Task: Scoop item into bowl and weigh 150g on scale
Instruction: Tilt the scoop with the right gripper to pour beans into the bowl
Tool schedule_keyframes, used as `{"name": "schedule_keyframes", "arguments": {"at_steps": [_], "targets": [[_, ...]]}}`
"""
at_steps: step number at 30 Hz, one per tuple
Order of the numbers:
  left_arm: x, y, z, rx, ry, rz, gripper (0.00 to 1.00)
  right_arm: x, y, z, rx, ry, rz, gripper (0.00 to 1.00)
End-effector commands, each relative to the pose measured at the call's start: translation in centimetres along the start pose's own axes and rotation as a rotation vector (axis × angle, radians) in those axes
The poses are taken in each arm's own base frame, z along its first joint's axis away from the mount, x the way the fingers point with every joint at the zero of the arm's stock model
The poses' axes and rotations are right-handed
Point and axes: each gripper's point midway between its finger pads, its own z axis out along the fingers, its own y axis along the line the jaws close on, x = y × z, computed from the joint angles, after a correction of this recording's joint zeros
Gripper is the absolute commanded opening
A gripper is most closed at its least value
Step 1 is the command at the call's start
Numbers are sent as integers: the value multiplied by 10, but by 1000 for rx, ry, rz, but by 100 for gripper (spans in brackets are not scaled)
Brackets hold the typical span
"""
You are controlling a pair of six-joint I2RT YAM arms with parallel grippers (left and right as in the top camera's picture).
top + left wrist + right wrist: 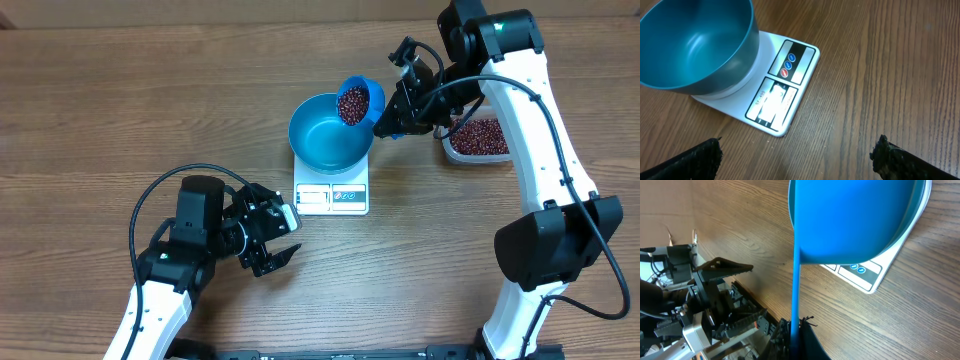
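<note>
Beans (352, 104) are riding in the scoop (377, 94) over the bowl (318, 143), right gripper (386, 128) clenching its handle, left gripper (294, 233) released; tipping is probably coming next.

I have the bowl (318, 140) sitting on the scale (332, 192), toward its rear, with the display panel (331, 197) uncovered at the front. The scoop (375, 95), with beans (352, 105) in it, hangs above the scale's rear right corner, over the bowl's rim, held in my right gripper (385, 125). A tub (450, 150) of more beans lies well right of the scale. My left gripper (292, 236) sits left of and before the scale.
</note>
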Motion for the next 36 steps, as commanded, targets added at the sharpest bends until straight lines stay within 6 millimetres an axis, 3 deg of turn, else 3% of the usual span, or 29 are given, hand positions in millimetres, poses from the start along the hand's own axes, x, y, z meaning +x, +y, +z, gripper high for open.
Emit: {"name": "schedule_keyframes", "arguments": {"at_steps": [1, 36], "targets": [[2, -2, 1, 14, -4, 9, 99, -1, 22, -20, -14, -64, -66, 4], [2, -2, 1, 14, -4, 9, 100, -2, 22, -18, -5, -66, 23, 4]]}}
